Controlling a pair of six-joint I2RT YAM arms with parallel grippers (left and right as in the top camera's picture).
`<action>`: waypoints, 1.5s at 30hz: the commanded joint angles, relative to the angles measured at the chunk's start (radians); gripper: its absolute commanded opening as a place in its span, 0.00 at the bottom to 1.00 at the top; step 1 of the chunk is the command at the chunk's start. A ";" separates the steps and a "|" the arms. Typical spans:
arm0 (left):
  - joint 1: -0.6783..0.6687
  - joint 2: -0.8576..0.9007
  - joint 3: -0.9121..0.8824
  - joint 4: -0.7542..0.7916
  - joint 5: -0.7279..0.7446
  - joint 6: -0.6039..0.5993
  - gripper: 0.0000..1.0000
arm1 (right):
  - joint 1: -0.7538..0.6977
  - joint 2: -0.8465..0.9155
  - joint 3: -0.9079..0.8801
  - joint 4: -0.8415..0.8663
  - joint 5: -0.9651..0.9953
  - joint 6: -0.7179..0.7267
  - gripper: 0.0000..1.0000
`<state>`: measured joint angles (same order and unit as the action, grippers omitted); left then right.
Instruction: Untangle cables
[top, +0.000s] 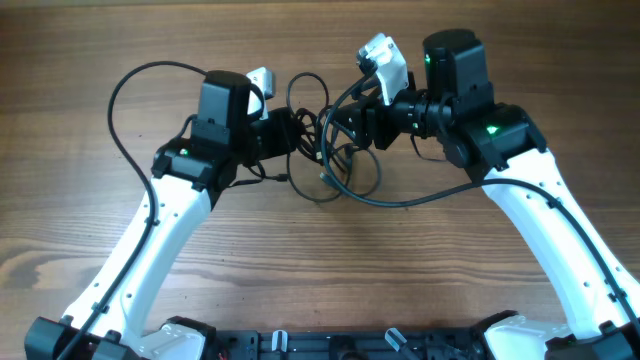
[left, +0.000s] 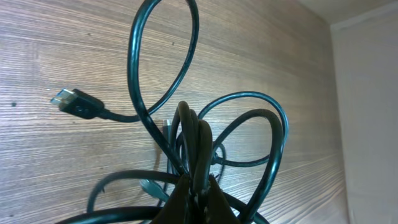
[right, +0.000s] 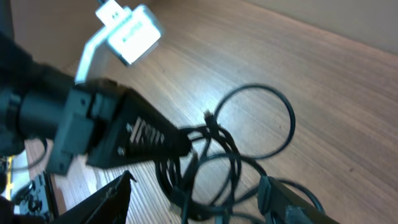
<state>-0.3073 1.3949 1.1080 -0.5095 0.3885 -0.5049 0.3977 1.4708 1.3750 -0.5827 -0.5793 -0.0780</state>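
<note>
The cables (top: 330, 165) form a knotted clump of thin black loops in the air above the wooden table between my two arms. My left gripper (top: 292, 133) comes in from the left and is shut on a bunch of strands at the clump's left side. In the left wrist view its fingers (left: 180, 199) pinch the cables (left: 196, 140), loops fan out above them, and a loose plug (left: 74, 102) lies at the left. My right gripper (top: 338, 125) is open at the clump's upper right. In the right wrist view its fingers (right: 109, 199) straddle the cables (right: 217, 149) without touching them.
The left arm's gripper body (right: 140, 134) and white camera (right: 127, 28) fill the upper left of the right wrist view, close to my right fingers. A thicker arm wire (top: 125, 110) arcs over the table at the far left. Bare wood table (top: 330, 260) lies in front of the clump.
</note>
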 joint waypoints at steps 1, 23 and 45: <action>0.068 -0.006 0.005 0.008 0.121 0.018 0.04 | 0.008 0.042 0.006 -0.029 0.001 -0.055 0.65; 0.142 -0.005 0.005 -0.226 -0.224 -0.211 0.04 | -0.101 0.038 0.125 0.064 -0.024 0.286 0.04; 0.257 -0.005 0.005 -0.354 -0.376 -0.210 0.04 | -0.645 0.209 0.122 -0.046 0.681 0.737 0.08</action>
<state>-0.0734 1.3907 1.1168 -0.8604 0.1249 -0.7017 -0.2478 1.6367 1.4708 -0.6289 -0.0895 0.6224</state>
